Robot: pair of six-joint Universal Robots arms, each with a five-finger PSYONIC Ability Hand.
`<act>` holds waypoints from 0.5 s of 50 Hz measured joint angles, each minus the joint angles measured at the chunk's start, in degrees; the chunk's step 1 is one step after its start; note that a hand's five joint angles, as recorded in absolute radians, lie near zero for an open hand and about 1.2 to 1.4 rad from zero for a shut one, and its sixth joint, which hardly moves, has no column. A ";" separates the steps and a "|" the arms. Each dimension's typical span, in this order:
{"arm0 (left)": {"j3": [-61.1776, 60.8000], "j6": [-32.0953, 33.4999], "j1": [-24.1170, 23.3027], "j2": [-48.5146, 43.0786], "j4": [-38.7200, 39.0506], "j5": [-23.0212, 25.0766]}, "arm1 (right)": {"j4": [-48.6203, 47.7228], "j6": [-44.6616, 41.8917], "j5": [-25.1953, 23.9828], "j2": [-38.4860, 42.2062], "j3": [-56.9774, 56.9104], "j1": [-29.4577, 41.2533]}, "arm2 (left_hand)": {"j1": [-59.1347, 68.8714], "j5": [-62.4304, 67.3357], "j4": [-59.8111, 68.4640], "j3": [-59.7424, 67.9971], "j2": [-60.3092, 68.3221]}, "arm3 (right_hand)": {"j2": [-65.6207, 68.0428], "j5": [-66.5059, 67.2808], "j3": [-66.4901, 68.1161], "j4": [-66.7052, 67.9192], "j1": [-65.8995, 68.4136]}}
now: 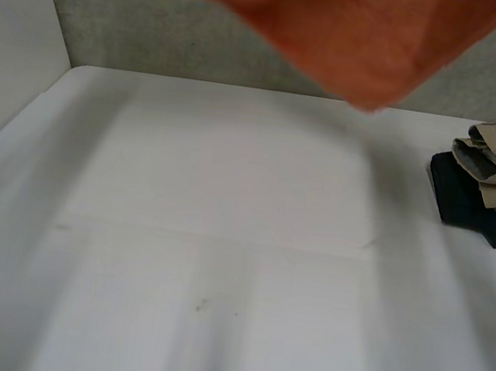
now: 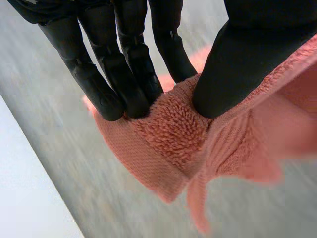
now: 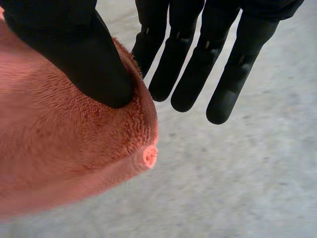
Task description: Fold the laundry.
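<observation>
We see the table (image 1: 217, 265), white. The towel (image 1: 364, 35) hangs in the air over the far edge, still unfolded, so we judge this fold not yet started. A stack (image 1: 495, 190) of folded pieces sits at the right edge, done. The left hand (image 2: 133, 64) pinches a towel edge between thumb and fingers. The right hand (image 3: 89, 59) probably pinches another edge, thumb on top and other fingers straight.
</observation>
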 measured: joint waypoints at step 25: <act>-31.37 16.87 1.34 -10.40 -2.43 -0.14 | 10.22 -3.97 -6.84 6.95 31.25 -0.06 | 0.74 0.33 -3.40 -3.10 -3.52 | 0.00 0.01 0.00 0.00 0.00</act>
